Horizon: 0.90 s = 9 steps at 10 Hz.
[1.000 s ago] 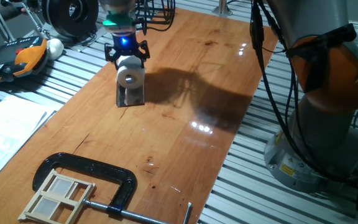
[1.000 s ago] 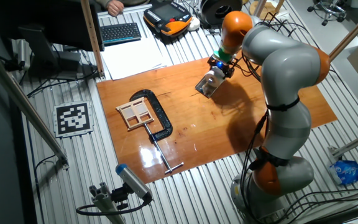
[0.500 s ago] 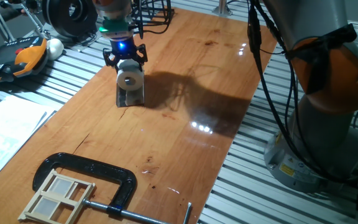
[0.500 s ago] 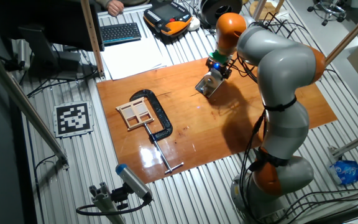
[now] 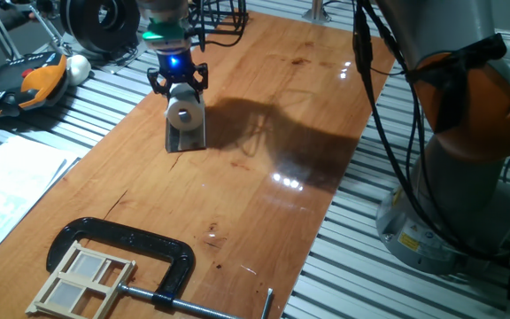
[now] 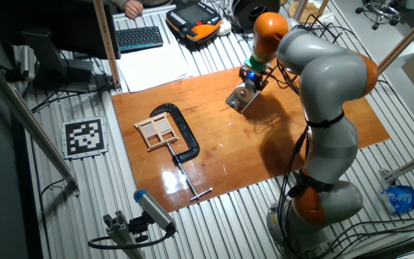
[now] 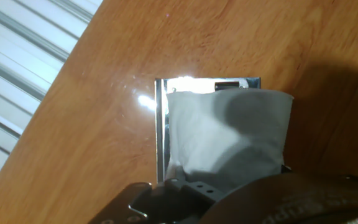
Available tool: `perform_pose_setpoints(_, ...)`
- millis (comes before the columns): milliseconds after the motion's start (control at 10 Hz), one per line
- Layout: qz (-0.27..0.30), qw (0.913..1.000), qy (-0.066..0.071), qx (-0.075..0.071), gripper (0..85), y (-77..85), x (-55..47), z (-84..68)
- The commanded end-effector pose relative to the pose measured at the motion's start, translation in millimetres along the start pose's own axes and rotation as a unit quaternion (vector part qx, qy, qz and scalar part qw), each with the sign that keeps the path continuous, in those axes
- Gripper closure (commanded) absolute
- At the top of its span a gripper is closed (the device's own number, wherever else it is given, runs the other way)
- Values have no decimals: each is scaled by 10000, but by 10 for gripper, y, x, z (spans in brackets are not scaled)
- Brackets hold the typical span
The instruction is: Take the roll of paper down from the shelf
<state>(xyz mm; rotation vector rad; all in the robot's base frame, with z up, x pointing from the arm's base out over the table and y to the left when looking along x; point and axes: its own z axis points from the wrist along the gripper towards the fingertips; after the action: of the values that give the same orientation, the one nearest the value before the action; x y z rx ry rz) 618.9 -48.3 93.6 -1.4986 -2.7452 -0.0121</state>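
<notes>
A glossy reddish-brown wooden board [image 6: 315, 137] lay on a ribbed aluminium table [image 6: 70, 187], with ceiling light glinting off it. A black keyboard [image 6: 138, 36] and white paper sheets [image 6: 153, 68] sat beyond.

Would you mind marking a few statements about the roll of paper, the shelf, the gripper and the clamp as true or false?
1. The roll of paper sits on the shelf. True.
2. The gripper is directly above the roll. True.
3. The black clamp lies next to the shelf. False: it lies far from it, at the near end of the wooden board in the one fixed view.
4. The roll lies flat on the board. False: it rests on the shelf.
5. A small wooden frame sits in the clamp's opening. True.
</notes>
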Motion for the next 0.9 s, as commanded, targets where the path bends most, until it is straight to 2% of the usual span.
perform_pose_setpoints(0, 16, 10000, 6, 7, 680, -3, 17, -13)
perform_pose_setpoints(200, 70, 10000, -11, 8, 680, 10, 86, -28)
perform_pose_setpoints(300, 124, 9999, -11, 8, 850, 24, 134, -47)
perform_pose_setpoints(600, 208, 9998, -2, -51, 850, -25, 301, -12)
perform_pose_setpoints(800, 245, 9997, 62, -63, 850, -45, 394, -10)
